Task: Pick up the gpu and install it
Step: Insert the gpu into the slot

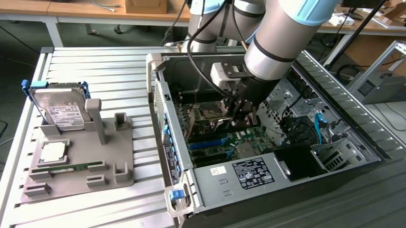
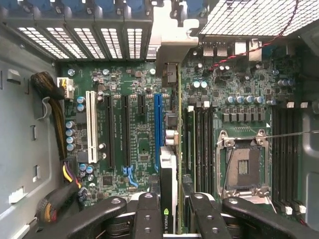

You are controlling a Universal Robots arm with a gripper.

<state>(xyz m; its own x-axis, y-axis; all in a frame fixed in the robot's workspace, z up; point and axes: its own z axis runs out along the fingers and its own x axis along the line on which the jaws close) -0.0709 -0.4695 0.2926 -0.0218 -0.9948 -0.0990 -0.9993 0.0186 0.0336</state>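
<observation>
One gpu [image 2: 168, 172] is gripped edge-on between the two fingers [image 2: 148, 214], which are closed onto it with only the card's thickness between them. The gripper [image 1: 240, 113] holds it inside the one open computer case [image 1: 159, 102], over the motherboard [image 2: 134, 84] and just beside the single blue slot [image 2: 157, 129]. I cannot tell whether it is seated. On the tabletop [image 1: 95, 66], at the exterior view's left, one grey tray [image 1: 120, 142] carries one hard drive [image 1: 60, 109], one processor [image 1: 52, 151] and one memory stick [image 1: 76, 167].
</observation>
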